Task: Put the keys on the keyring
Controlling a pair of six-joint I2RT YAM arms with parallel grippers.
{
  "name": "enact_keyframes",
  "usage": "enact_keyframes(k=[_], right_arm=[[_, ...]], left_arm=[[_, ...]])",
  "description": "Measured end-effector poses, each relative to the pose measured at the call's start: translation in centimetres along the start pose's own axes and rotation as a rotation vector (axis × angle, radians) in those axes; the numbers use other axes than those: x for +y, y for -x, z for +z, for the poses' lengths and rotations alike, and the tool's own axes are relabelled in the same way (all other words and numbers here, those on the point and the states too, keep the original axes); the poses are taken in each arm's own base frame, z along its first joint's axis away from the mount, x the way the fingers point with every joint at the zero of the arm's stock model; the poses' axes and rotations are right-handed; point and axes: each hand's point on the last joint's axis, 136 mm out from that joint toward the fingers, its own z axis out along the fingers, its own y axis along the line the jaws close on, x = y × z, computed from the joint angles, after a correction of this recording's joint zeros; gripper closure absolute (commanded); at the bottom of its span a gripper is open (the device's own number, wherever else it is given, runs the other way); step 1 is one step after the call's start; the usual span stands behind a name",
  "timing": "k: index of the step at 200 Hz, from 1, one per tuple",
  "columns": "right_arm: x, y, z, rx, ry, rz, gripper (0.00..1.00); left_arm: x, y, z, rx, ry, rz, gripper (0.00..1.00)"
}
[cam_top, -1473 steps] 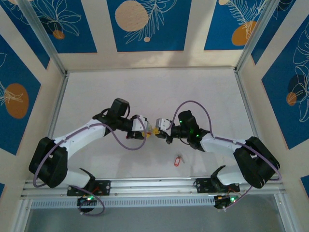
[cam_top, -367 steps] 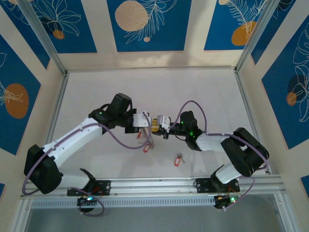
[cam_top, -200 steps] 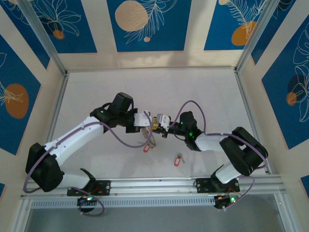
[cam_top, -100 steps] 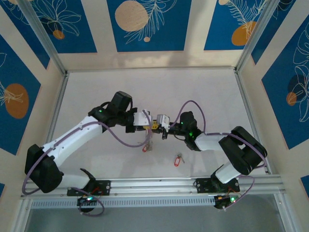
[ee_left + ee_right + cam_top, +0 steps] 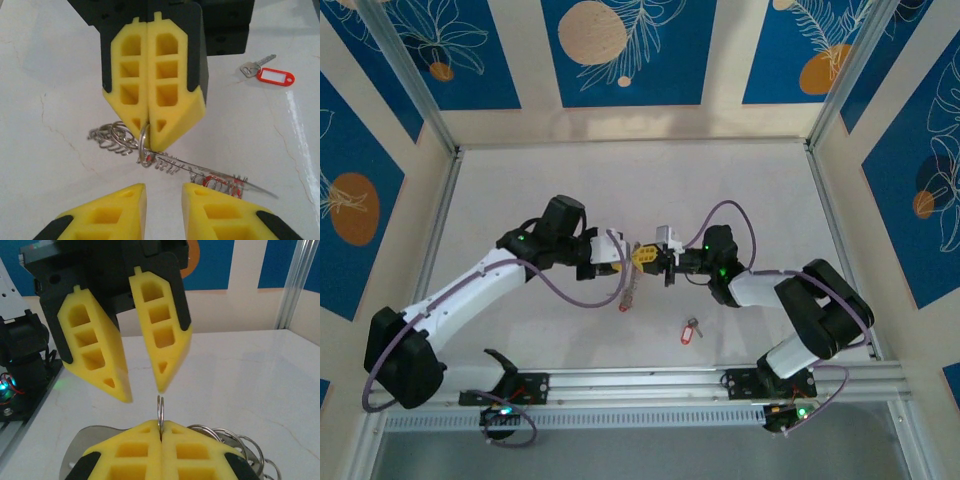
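The keyring point(image 5: 628, 288) hangs between my two grippers over the middle of the table, a red tag at its low end. My right gripper point(image 5: 161, 427) is shut on a small silver ring point(image 5: 160, 410) at its top. From that ring point(image 5: 143, 150) a flat metal plate point(image 5: 220, 176) slants down to the right, with a bunch of further rings point(image 5: 112, 137) beside it. My left gripper point(image 5: 164, 200) faces it from just short, open, nothing between its fingers point(image 5: 160, 340). One of the keys point(image 5: 690, 330), with a red tag point(image 5: 274, 77), lies flat on the table.
The white table is fenced by a metal frame point(image 5: 450, 200) and blue-patterned walls. Both arm bases sit on the near rail point(image 5: 640, 382). The loose key lies between the grippers and that rail, right of centre.
My left gripper has opened, let go of the keyring and drawn slightly back to the left. My right gripper has closed on the small ring and now carries the keyring alone.
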Motion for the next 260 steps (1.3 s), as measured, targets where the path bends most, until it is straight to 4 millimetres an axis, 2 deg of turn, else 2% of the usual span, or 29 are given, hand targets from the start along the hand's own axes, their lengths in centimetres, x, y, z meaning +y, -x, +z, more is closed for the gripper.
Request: enact_keyframes(k=[99, 177, 191, 213, 229, 237, 260], right_arm=[[0.3, -0.4, 0.0, -0.021, 0.049, 0.081, 1.00], [0.8, 0.3, 0.2, -0.047, 0.076, 0.045, 1.00], [1.0, 0.3, 0.2, -0.048, 0.083, 0.038, 1.00], [1.1, 0.3, 0.3, -0.047, 0.087, 0.027, 1.00], [1.0, 0.2, 0.3, -0.045, 0.081, 0.011, 1.00], [1.0, 0.2, 0.4, -0.043, 0.078, 0.002, 0.95], [1.0, -0.3, 0.7, -0.024, 0.058, -0.028, 0.88]], left_arm=[[0.3, 1.2, 0.4, -0.079, -0.019, -0.026, 0.76], [-0.5, 1.1, 1.2, -0.099, -0.077, -0.046, 0.78], [-0.5, 1.1, 1.2, -0.100, -0.078, -0.046, 0.83], [-0.5, 1.1, 1.2, -0.100, -0.081, -0.046, 1.00], [-0.6, 1.0, 1.1, -0.100, -0.087, -0.037, 1.00], [-0.7, 1.0, 1.1, -0.098, -0.087, -0.035, 1.00], [-0.8, 0.5, 1.2, -0.073, -0.084, -0.038, 1.00]])
